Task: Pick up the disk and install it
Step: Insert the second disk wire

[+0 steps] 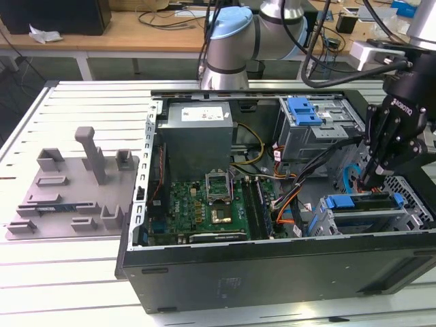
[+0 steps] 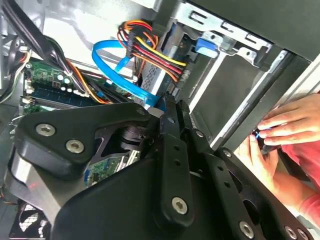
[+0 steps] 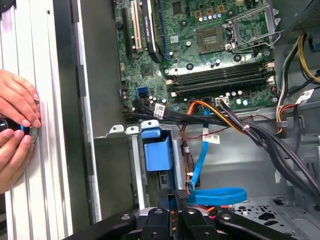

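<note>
The disk (image 1: 361, 201) stands on edge in the drive cage at the front corner of the open computer case, on the exterior view's right. Its blue bracket shows along the top. My gripper (image 1: 372, 182) reaches down into the case and its tips sit right at that blue edge. In both wrist views the fingers (image 2: 172, 150) lie close together, so the gripper (image 3: 175, 201) is nearly shut. Something is most likely pinched between the tips. A blue flat cable (image 3: 215, 195) and a bundle of coloured wires (image 2: 150, 45) run just beside the tips.
A blue latch tab (image 3: 157, 150) sits on the cage. A second drive cage (image 1: 303, 110) with a blue part lies farther back. The motherboard (image 1: 204, 204) and grey power-supply box (image 1: 197, 129) fill the case. A person's hands (image 3: 17, 125) rest outside the case wall. A grey fixture tray (image 1: 75, 184) lies at the exterior view's left.
</note>
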Controlling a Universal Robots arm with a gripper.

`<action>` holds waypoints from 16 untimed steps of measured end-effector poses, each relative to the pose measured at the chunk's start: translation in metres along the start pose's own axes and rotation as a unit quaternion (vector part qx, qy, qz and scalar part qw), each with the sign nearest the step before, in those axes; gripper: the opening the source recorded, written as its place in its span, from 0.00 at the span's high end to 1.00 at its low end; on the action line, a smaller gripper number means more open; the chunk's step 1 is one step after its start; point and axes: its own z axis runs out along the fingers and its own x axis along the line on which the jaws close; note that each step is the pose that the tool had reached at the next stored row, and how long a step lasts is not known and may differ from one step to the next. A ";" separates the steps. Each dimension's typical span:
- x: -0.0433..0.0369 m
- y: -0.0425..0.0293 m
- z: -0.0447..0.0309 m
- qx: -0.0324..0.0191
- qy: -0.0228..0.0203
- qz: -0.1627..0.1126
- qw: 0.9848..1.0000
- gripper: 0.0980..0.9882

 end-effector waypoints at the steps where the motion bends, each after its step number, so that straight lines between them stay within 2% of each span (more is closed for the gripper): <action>1: 0.0021 -0.0003 0.0005 0.001 -0.002 0.000 1.000 0.93; 4: 0.0082 -0.0011 0.0017 0.004 -0.009 0.000 1.000 0.93; 6: 0.0123 -0.0017 0.0026 0.005 -0.017 0.000 1.000 0.93; 9: 0.0163 -0.0022 0.0035 0.009 -0.031 0.000 0.999 0.93; 11: 0.0199 -0.0027 0.0042 0.012 -0.045 0.000 0.999 0.93; 13: 0.0232 -0.0029 0.0049 0.014 -0.057 0.000 0.998 0.93; 14: 0.0252 -0.0028 0.0054 0.016 -0.066 0.000 0.998 0.93; 15: 0.0267 -0.0020 0.0057 0.016 -0.070 0.000 0.997 0.93; 16: 0.0283 -0.0003 0.0063 0.016 -0.072 0.000 0.997 0.93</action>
